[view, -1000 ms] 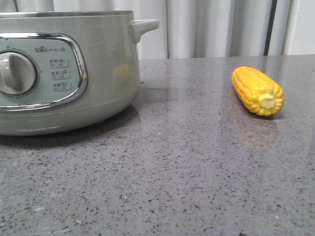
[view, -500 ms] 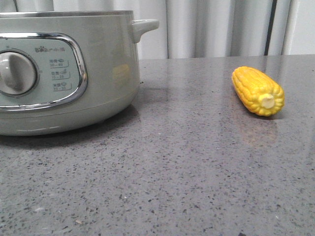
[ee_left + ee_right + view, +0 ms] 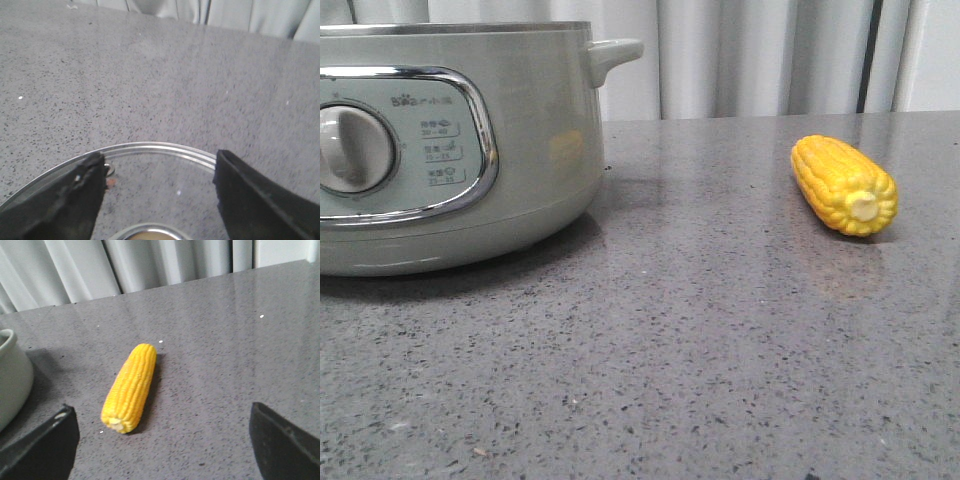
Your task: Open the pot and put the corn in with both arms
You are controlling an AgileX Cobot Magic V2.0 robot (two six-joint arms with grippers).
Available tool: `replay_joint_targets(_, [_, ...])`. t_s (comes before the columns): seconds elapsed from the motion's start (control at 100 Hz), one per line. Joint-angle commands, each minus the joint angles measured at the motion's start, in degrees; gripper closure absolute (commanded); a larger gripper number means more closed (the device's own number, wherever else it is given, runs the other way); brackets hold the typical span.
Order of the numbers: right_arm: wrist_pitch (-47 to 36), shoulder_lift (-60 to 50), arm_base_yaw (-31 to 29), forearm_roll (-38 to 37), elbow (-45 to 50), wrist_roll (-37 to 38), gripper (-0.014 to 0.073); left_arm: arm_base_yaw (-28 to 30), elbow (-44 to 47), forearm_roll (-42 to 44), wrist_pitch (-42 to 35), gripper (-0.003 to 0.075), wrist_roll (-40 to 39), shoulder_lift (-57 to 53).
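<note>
Grey speckled table (image 3: 700, 340), pale curtain (image 3: 750, 55) behind. Nothing lies between pot (image 3: 520, 150) and corn (image 3: 844, 184). Corn lies on its side, well right of the pot, pale core end toward the camera. Left gripper (image 3: 160, 200) spread wide above a glass lid (image 3: 165, 165), holding nothing. Right gripper (image 3: 165, 450) wide open, empty, near corn.

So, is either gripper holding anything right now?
No. The left gripper is open above the glass lid; the right gripper is open, short of the corn.
</note>
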Motion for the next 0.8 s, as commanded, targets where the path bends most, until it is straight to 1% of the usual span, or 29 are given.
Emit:
replay_joint_targets(0.0, [-2.76, 1.94, 0.72, 2.02, -2.95, -0.77, -0.0013, -1.12, -1.69, -4.54, -5.19, 0.0260, -0.47, -3.14])
replay_joint_targets(0.09, [-0.28, 5.26, 2.23, 6.01, -6.43, -6.37, -0.0013, -2.25, -1.80, -8.05, -5.32, 0.0261, -0.47, -7.36])
replay_joint_targets(0.18, [2.50, 10.94, 4.48, 9.75, -11.66, -10.78, -0.0013, -4.43, -1.80, -7.93, -5.32, 0.0269, -0.37, -12.86])
replay_joint_targets(0.31, [8.68, 21.72, 8.16, 10.45, -19.91, -10.90, -0.0013, -8.38, -1.80, -7.48, -5.32, 0.0316, -0.37, -21.90])
replay_joint_targets(0.4, [11.40, 30.58, 8.80, 10.36, -25.06, -10.90, -0.0013, -11.18, -1.80, -6.60, -5.32, 0.0334, -0.37, -27.94])
replay_joint_targets(0.47, [11.52, 36.25, 8.80, 10.36, -27.52, -10.90, -0.0013, -13.40, -1.80, -6.19, -4.69, 0.0335, -0.37, -32.37])
replay_joint_targets(0.61, [11.52, 48.34, 8.80, 9.78, -32.50, -10.90, -0.0013, -17.91, -1.80, -6.19, -1.03, 0.0335, -0.37, -41.70])
replay_joint_targets(0.68, [11.40, 53.81, 8.80, 8.96, -34.64, -10.90, -0.0013, -19.33, -1.80, -6.19, 1.45, 0.0335, -0.37, -45.89])
replay_joint_targets(0.79, [11.31, 61.19, 8.69, 8.64, -37.23, -10.78, -0.0010, -19.98, -1.80, -6.19, 6.56, 0.0335, -0.37, -51.73])
